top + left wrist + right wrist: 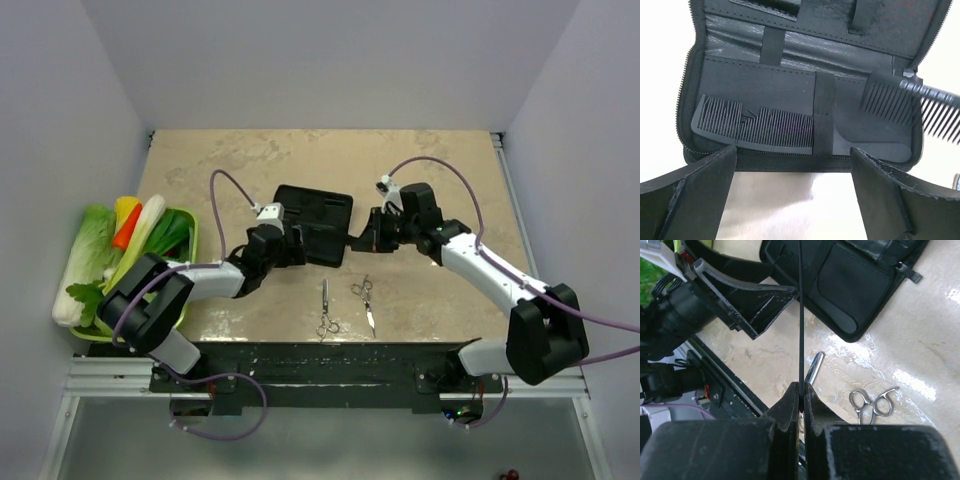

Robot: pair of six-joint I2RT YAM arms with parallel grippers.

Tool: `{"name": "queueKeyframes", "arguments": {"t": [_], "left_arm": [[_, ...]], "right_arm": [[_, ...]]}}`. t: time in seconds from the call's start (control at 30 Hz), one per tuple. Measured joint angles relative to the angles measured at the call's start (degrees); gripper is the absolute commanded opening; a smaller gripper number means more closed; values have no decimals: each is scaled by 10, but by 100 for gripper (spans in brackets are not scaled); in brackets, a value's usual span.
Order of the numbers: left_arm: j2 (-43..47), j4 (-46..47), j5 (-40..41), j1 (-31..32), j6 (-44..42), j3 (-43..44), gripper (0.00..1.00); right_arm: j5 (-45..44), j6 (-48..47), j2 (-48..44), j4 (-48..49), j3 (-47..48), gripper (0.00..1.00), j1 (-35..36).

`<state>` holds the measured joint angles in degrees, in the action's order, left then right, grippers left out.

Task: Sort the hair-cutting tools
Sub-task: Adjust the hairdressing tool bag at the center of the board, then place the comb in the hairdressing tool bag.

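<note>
Right claw [801, 390] clenched on comb [801, 315]; left claw [792, 155] released, at case [850, 35] near edge.

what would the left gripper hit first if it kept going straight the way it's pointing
Most likely the near zipped edge of the open black case, straight ahead between the left gripper's open fingers; just past it lies the black comb tucked under an elastic strap. Depth is unclear.

Ahead of the left gripper [792, 160], the case [760, 85] is seen in black leather-like material, faintly shiny and stitched. The tucked comb [760, 127] in it is of matt black plastic, as is the second comb [927, 92] at the right gripper [801, 390]. Beside that gripper, the scissors [872, 404] are of polished silver metal, the table [920, 340] smooth and glossy.
</note>
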<state>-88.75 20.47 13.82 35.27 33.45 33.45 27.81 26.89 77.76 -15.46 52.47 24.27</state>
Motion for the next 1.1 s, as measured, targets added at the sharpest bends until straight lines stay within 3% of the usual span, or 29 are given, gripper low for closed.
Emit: {"name": "queueKeyframes", "arguments": {"t": [0.2, 1.1], "left_arm": [[-26, 57, -13, -2, -13, 0, 99], [-28, 57, -46, -3, -10, 4, 99]], "right_arm": [[18, 2, 18, 9, -12, 0, 0], [35, 87, 62, 129, -117, 0, -78]]}}
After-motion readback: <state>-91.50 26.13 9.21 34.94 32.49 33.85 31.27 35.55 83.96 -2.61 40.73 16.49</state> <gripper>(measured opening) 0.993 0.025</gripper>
